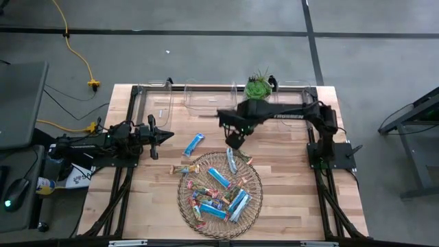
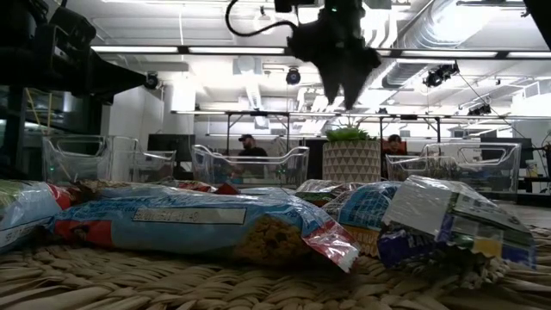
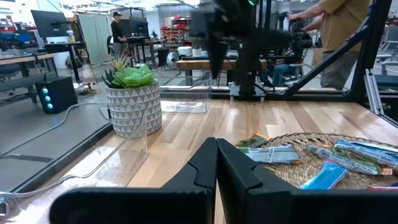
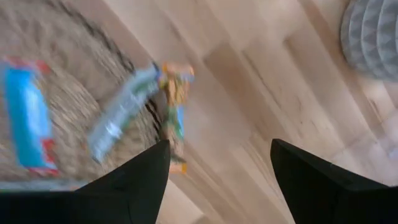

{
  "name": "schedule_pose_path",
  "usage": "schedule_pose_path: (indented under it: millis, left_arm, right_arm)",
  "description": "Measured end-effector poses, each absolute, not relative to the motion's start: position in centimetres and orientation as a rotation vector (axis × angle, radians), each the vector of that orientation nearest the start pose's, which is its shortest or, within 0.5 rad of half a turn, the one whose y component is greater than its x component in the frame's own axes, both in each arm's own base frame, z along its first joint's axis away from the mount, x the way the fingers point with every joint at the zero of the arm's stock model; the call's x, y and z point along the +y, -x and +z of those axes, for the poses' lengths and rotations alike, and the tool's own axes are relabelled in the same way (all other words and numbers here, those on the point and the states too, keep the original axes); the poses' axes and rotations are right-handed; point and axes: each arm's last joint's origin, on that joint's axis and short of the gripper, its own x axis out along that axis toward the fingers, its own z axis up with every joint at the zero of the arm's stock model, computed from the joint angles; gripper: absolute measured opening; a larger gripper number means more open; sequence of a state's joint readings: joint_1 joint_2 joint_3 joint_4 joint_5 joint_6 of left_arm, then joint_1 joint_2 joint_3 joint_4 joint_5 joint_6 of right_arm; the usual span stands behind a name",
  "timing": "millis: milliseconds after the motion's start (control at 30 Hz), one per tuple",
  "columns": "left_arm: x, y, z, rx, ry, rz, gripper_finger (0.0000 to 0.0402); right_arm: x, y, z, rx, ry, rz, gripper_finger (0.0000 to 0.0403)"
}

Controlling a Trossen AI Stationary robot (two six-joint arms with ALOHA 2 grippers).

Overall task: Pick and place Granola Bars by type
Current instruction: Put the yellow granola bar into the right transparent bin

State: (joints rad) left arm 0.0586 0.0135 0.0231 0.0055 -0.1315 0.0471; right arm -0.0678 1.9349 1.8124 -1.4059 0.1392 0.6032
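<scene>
Slim foil-wrapped granola bars [image 2: 198, 226], bright blue and white, tan with red-green print, and silvery blue, lie heaped right in front of the low camera inside a round woven wire basket [image 1: 188, 206] at the front middle of the pale wooden slatted table [image 1: 288, 199]. One blue-and-white bar [image 1: 194, 144] lies alone on the bare wood just beyond the basket's far-left rim, and a tan bar [image 1: 180, 169] sits at the rim's left edge. A silvery-blue bar [image 4: 121, 115] and a tan red-green bar [image 4: 174, 112] lie across the basket's far edge, directly below the right gripper [image 1: 235, 140], which hangs in the air above that rim, apart from every bar, its two dark fingers [image 4: 134, 180] spread wide and empty. The left gripper [image 1: 164, 136] is stretched out flat over the table's left side, pointing toward the lone blue bar but well short of it, its fingers [image 3: 199, 174] pressed together with nothing between them. Along the table's far edge stand clear plastic bins [image 1: 206, 99], and among them a small green plant in a grey patterned pot [image 1: 259, 87]. Beyond the table, in the room behind, people [image 2: 250, 146] show at desks.
</scene>
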Motion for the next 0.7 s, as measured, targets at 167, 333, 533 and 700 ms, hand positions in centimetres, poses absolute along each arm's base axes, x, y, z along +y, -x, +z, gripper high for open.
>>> schedule_pose_path:
  millis: [167, 333, 533, 700]
  left_arm:
    - [0.9, -9.6, 17.1, -0.011, -0.046, 0.191, 0.0003]
    - [0.9, -9.6, 17.1, -0.011, -0.046, 0.190, 0.0003]
    - [0.9, -9.6, 17.1, -0.011, -0.046, 0.190, 0.0003]
    - [0.9, -9.6, 17.1, -0.011, -0.046, 0.190, 0.0003]
  right_arm:
    - [-0.2, -34.7, 25.9, 1.488, -0.420, -0.585, 0.0264]
    - [1.1, -32.6, 23.4, 1.382, -0.551, -0.558, 0.0264]
    - [1.1, -31.3, 21.3, 1.240, -0.670, -0.535, 0.0264]
    - [0.5, -31.6, 19.8, 1.185, -0.678, -0.498, 0.0264]
